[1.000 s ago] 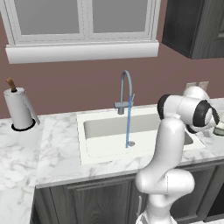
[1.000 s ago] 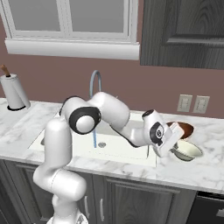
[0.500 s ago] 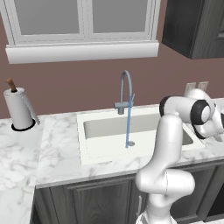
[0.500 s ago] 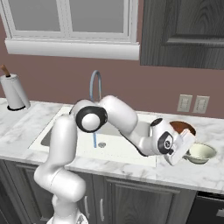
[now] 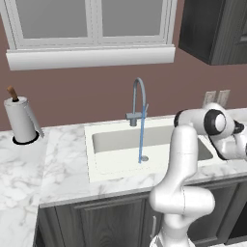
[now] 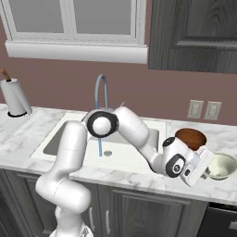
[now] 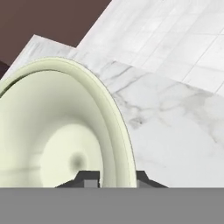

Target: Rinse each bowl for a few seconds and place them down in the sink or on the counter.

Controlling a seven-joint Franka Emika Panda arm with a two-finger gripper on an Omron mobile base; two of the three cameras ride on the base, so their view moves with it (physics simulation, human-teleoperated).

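While water is seen running in a thin blue stream from the faucet (image 5: 139,99) down toward the drain (image 5: 144,158) of the sink (image 5: 103,144), the arm is stretched out to the counter (image 6: 231,185) on the right of the basin. In the right base view the gripper (image 6: 207,163) is held at the rim of a pale cream bowl (image 6: 222,165), which sits upright on the marble at about three o'clock from the sink. A reddish-brown bowl (image 6: 190,137) is seen just behind the wrist, at roughly eleven o'clock from the cream bowl, resting on the same counter below the wall outlets (image 6: 204,110).

In the hand view the cream bowl (image 7: 57,140) is seen very close, and its thick rim passes between the two dark fingertips (image 7: 87,177) at six o'clock. One tip is placed inside the bowl and the other outside the rim, so the pincer is spread apart astride the rim; whether the pads are pressed on the rim cannot be told. Veined marble is seen from one to four o'clock of the bowl, and the brown wall at eleven o'clock.

In the left base view the wrist is seen at the right edge, over the counter past the sink. A paper towel roll (image 5: 20,123) is stood on the counter at nine o'clock from the sink, under the window (image 5: 91,24).
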